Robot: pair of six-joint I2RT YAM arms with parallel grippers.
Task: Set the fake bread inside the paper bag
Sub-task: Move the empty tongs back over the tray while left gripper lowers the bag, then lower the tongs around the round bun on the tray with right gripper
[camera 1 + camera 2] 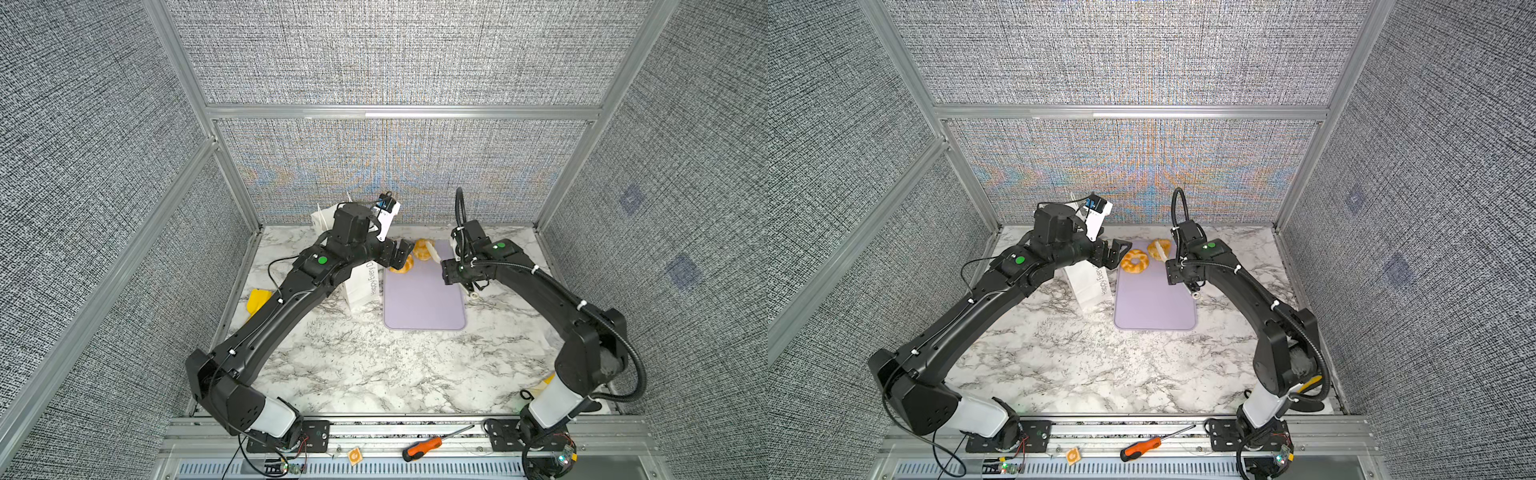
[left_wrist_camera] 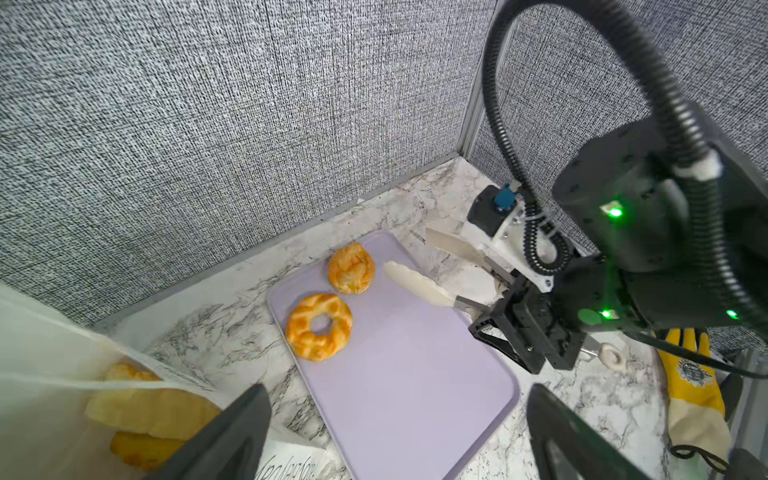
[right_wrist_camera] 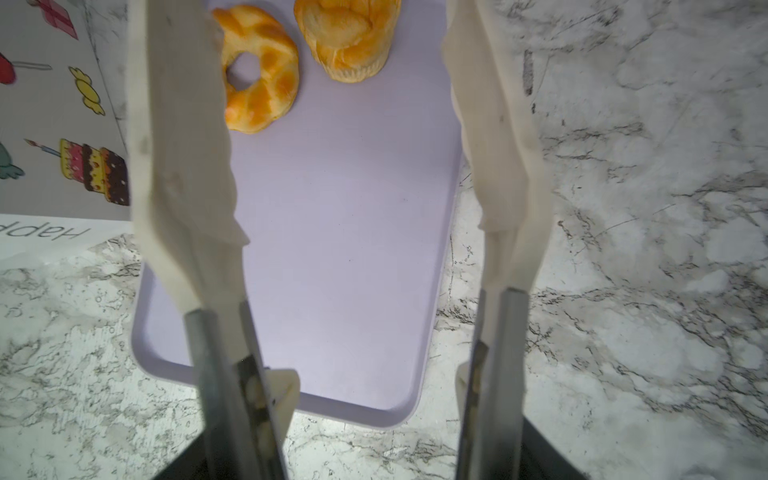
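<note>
Two pieces of fake bread lie at the far end of a lavender tray: a ring and a round bun. The white paper bag stands left of the tray, with more bread inside it. My left gripper hangs open and empty above the bag's edge, close to the ring. My right gripper is shut on white-tipped tongs. The tongs' tips stand apart with nothing between them, just short of the round bun.
A yellow toy shovel lies left of the bag under my left arm. A yellow work glove lies by the right arm's base. An orange screwdriver rests on the front rail. Grey fabric walls close in three sides.
</note>
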